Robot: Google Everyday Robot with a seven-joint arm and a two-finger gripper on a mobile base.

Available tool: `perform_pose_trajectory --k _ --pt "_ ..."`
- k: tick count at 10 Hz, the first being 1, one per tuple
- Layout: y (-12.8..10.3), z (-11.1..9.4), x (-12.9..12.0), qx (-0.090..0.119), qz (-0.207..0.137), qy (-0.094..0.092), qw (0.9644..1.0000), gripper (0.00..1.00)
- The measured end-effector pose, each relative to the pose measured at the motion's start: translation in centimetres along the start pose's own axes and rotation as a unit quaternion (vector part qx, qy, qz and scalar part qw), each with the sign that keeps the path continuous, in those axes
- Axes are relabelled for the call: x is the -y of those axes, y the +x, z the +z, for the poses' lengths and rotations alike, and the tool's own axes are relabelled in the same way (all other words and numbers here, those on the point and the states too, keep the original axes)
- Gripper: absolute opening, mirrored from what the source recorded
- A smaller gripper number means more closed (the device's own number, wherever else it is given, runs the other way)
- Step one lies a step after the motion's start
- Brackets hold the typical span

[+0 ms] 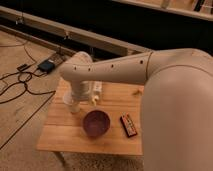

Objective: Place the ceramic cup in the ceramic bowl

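The dark purple-maroon ceramic bowl (96,123) stands upright on the wooden table (65,140), near its front middle. My white arm reaches in from the right and bends down at the table's left side. The gripper (76,99) points down there, to the left of and behind the bowl. A small pale cylinder, the ceramic cup (74,107), shows right at the gripper's lower end, partly hidden by it. I cannot tell whether the cup rests on the table or is lifted.
A long white rectangular block (97,90) lies just right of the gripper. A flat dark bar (129,125) lies right of the bowl. A small object (136,91) sits at the table's back right. Cables and a dark box (47,65) lie on the floor at left.
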Motion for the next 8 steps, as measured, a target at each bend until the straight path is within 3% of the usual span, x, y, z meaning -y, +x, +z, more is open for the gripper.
perform_pose_trajectory --k 5,8 --pt "-4.8 1.5 -0.9 -0.004 -0.012 -0.004 0.9999 0.65" --pt "-6.5 1.7 -2.1 -0.009 -0.022 -0.011 0.9997 0.65"
